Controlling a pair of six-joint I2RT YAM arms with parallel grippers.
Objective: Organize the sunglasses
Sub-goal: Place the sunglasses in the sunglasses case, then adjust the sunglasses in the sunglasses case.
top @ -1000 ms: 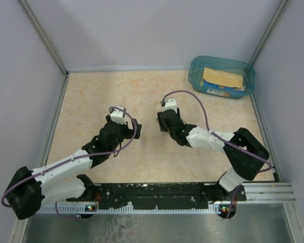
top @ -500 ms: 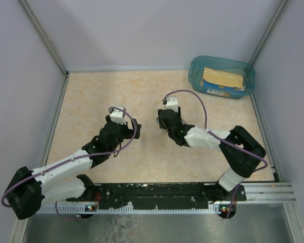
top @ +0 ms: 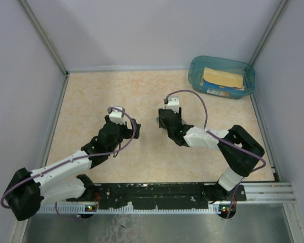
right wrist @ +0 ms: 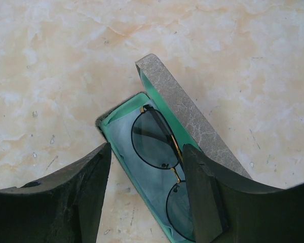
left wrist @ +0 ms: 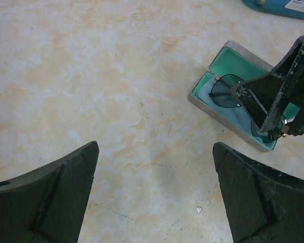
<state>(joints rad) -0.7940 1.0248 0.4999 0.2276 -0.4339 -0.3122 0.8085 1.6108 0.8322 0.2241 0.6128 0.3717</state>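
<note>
Most of the job looks done from where you sit: the sunglasses [right wrist: 157,147] lie inside the case [right wrist: 187,116], apparently folded, lenses up on the green lining, with what seems to be a pale blue cloth [left wrist: 239,117] under them. The case sits on the table [left wrist: 91,61] with its grey lid tipped back and open. Your right gripper [right wrist: 147,152] hangs directly over the case with its jaws partly apart, one finger to each side of the frame, and nothing looks pinched between them. In the left wrist view one of its fingers reaches down toward one end of the glasses, but you cannot tell from here whether it touches them. Your left gripper [left wrist: 155,149] is spread wide over bare table near the case and holds nothing. What is left, as I judge it, is to lift the right arm clear without snagging a temple arm, then swing the lid down and press it shut. The blue bin [top: 194,73] in the far right corner plays no part that I can see
</note>
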